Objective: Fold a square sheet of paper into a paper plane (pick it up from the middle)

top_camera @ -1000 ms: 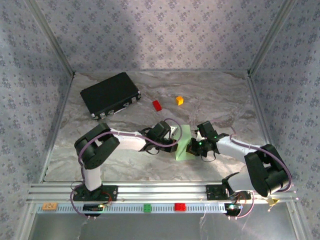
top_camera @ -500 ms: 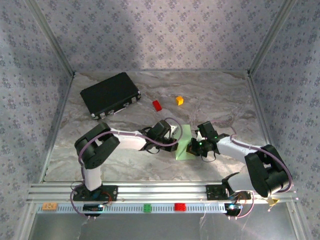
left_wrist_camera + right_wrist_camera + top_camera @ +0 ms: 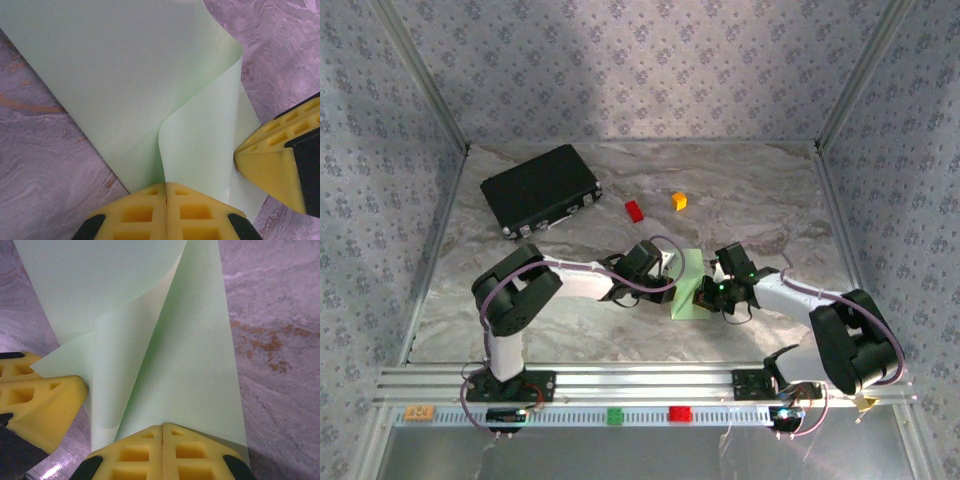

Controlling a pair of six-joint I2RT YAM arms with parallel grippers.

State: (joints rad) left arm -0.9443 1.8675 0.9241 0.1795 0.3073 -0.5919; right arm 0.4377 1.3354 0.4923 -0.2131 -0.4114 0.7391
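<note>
The square sheet of paper (image 3: 688,283) is light green and lies mid-table, folded over with one flap curling up. My left gripper (image 3: 674,285) is at its left edge and my right gripper (image 3: 706,293) at its right edge. In the left wrist view the left gripper (image 3: 166,186) is shut, and the paper (image 3: 125,75) runs into the seam between its yellow fingers (image 3: 135,215). In the right wrist view the right gripper (image 3: 163,427) is likewise shut on the paper (image 3: 190,340). Each wrist view also catches the other gripper's yellow fingers (image 3: 270,165) (image 3: 35,400) close beside the paper.
A black case (image 3: 540,188) lies at the back left of the marbled table (image 3: 770,200). A small red block (image 3: 634,210) and an orange block (image 3: 679,200) sit behind the paper. On the front rail there are a green block (image 3: 615,415) and a red block (image 3: 679,413).
</note>
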